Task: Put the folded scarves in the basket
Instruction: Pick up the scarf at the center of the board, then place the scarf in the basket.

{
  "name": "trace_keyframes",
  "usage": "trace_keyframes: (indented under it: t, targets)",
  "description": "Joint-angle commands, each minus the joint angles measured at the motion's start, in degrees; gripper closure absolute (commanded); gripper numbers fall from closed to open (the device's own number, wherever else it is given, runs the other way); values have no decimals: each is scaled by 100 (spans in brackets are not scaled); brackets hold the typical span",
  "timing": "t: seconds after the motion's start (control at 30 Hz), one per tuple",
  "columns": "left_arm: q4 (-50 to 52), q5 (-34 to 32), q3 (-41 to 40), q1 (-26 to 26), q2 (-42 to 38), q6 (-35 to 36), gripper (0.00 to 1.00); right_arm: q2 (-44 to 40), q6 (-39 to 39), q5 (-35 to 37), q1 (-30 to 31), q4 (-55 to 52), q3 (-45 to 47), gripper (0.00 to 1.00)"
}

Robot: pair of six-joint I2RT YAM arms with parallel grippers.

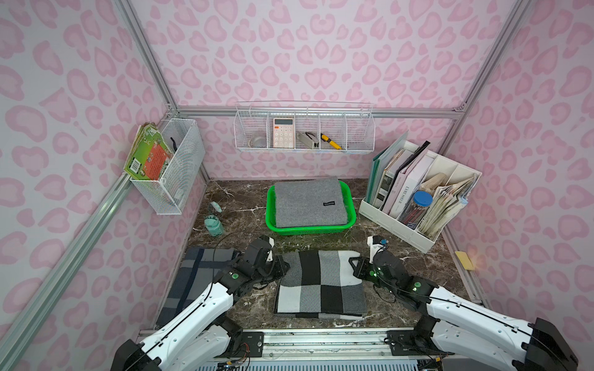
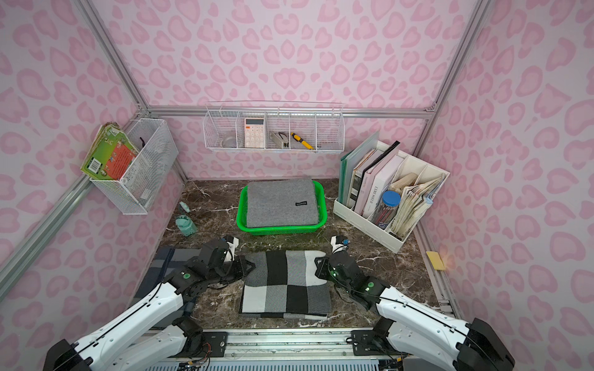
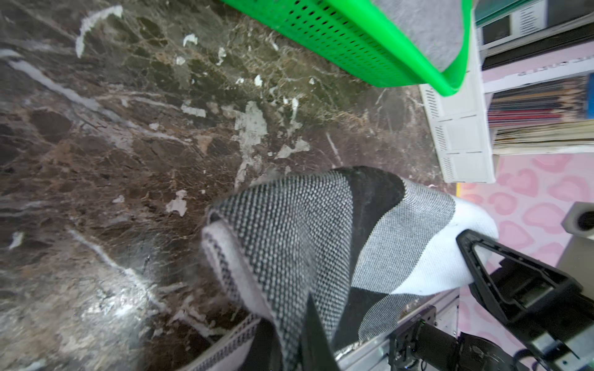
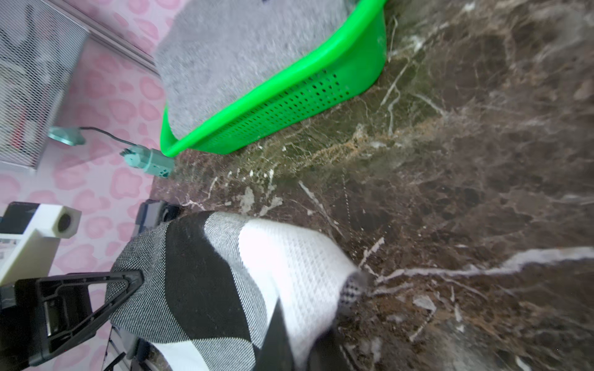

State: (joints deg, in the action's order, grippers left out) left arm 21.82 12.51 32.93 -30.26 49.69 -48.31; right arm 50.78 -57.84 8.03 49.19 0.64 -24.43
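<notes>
A folded scarf (image 1: 321, 282) (image 2: 286, 282), checked in black, white and grey, lies on the marble table near the front. My left gripper (image 1: 284, 265) (image 3: 289, 334) is shut on its far left corner, which is lifted off the table. My right gripper (image 1: 353, 265) (image 4: 299, 340) is shut on its far right corner, the white patch. Behind the scarf, across a strip of bare table, stands the bright green basket (image 1: 308, 229) (image 2: 279, 229) (image 3: 353, 38) (image 4: 289, 99). A plain grey folded scarf (image 1: 310, 202) fills the basket.
A white file organizer (image 1: 418, 192) with books and a jar stands at the back right. A teal device (image 1: 213, 226) sits left of the basket. A dark plaid cloth (image 1: 193, 273) lies under my left arm. White wire baskets (image 1: 305, 128) hang on the walls.
</notes>
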Motion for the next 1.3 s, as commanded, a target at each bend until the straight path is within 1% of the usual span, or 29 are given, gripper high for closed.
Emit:
trace_keyframes:
  t: [0.0, 0.1, 0.23, 0.33, 0.4, 0.53, 0.63, 0.7, 0.77, 0.83, 0.9, 0.97, 1.0, 1.1, 1.13, 1.27]
  targets:
    - [373, -279, 36, 7, -496, -91, 100, -368, 4, 402, 63, -175, -65, 100]
    - [569, -285, 170, 3, -875, -72, 100, -639, 36, 454, 139, -386, -238, 100]
    - [747, -338, 465, 10, -1024, -10, 100, -762, 179, 460, 240, -609, -529, 100]
    - [985, -779, 751, 3, -930, 56, 100, -709, 353, 594, 275, -742, -767, 100]
    - [1092, -1174, 928, 13, -801, 193, 100, -604, 468, 791, 275, -858, -972, 100]
    - [1007, -1720, 1265, 17, -452, 525, 100, -260, 900, 974, 268, -741, -1366, 100]
    - [863, -2238, 1540, 39, 45, 736, 100, 228, 1219, 1393, 230, -826, -1789, 100]
    - [817, -2554, 1794, 62, 427, 856, 100, 658, 1362, 1564, 53, -1009, -2190, 100]
    - [639, -2707, 2026, 107, 741, 1011, 100, 1051, 1519, 1335, -264, -1021, -2490, 100]
    - [410, -2711, 2272, 201, 1063, 1193, 100, 1407, 1623, 946, -681, -882, -2715, 100]
    - [165, -2624, 2565, 384, 1478, 1402, 100, 1707, 1745, 530, -1085, -496, -2853, 100]
    - [89, -2449, 2905, 639, 1926, 1431, 100, 1987, 1875, 268, -1378, -89, -2978, 100]
    - [48, -2236, 3105, 804, 2176, 1407, 100, 2173, 1961, 166, -1517, 37, -3105, 100]
    - [-79, -1686, 3668, 1188, 2850, 1333, 100, 2784, 2169, -72, -1842, 90, -3656, 100]
    - [-145, -1596, 3804, 1250, 3019, 1355, 100, 2963, 2224, -168, -1928, 69, -3860, 100]
    - [-308, -1620, 4438, 1453, 3674, 1459, 100, 3743, 2416, -541, -2259, 27, -4667, 100]
